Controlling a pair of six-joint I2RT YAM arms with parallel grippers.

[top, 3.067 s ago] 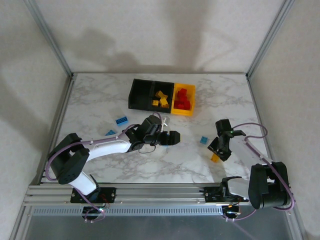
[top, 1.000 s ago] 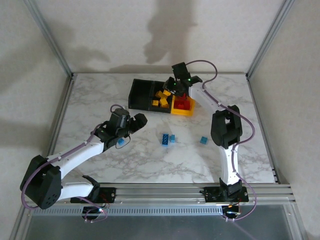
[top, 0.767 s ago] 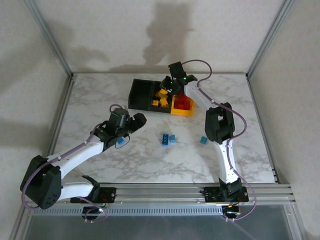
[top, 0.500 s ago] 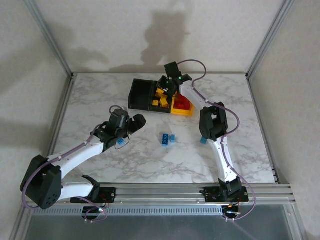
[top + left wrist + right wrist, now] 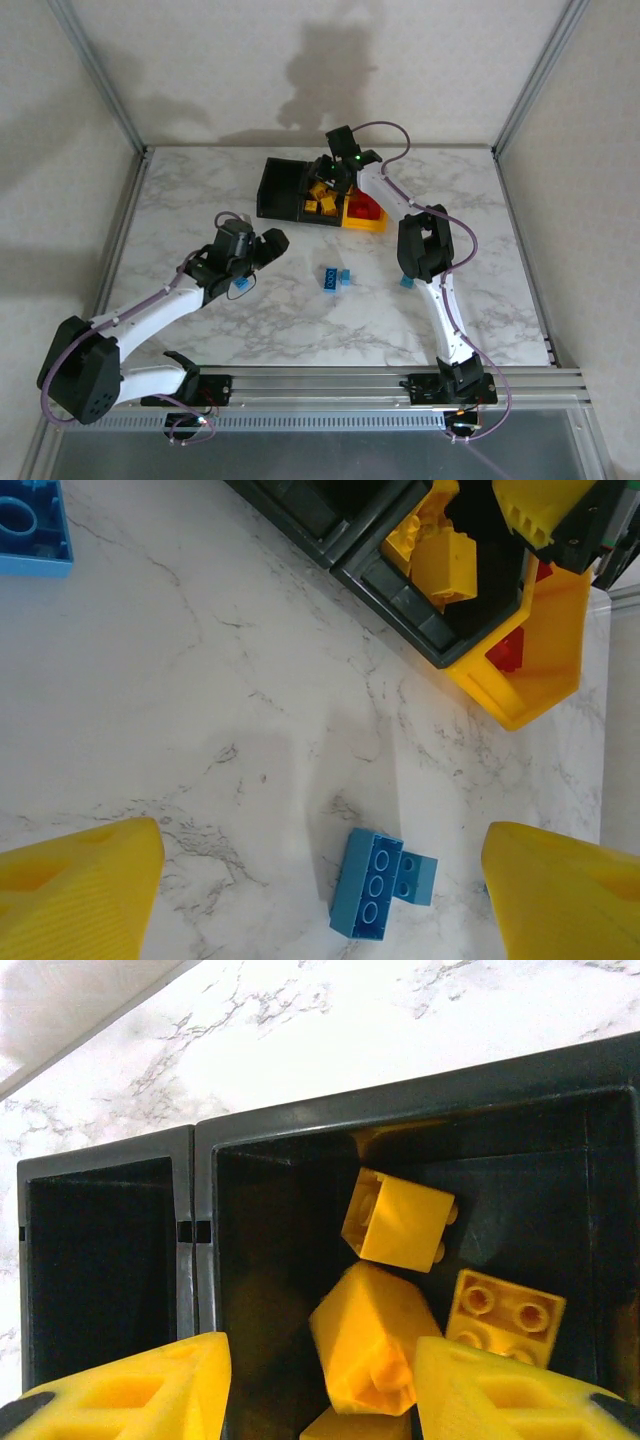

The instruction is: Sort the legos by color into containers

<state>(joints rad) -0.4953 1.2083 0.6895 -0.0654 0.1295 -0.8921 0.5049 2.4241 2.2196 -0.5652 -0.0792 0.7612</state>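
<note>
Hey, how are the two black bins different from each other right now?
The middle black bin holds several yellow bricks, while the left black bin has a bare floor. The middle black bin has a neighbour on each side, one of them the yellow bin, while the left black bin stands at the end of the row. Both are black, rectangular, open-topped and look alike in size.

Three bins (image 5: pixel 272 196) in row at table (image 5: pixel 450 205) rear; loose bricks (image 5: pixel 333 278) before them.

Likely a lab: aluminium-framed robot enclosure (image 5: pixel 100 75).
</note>
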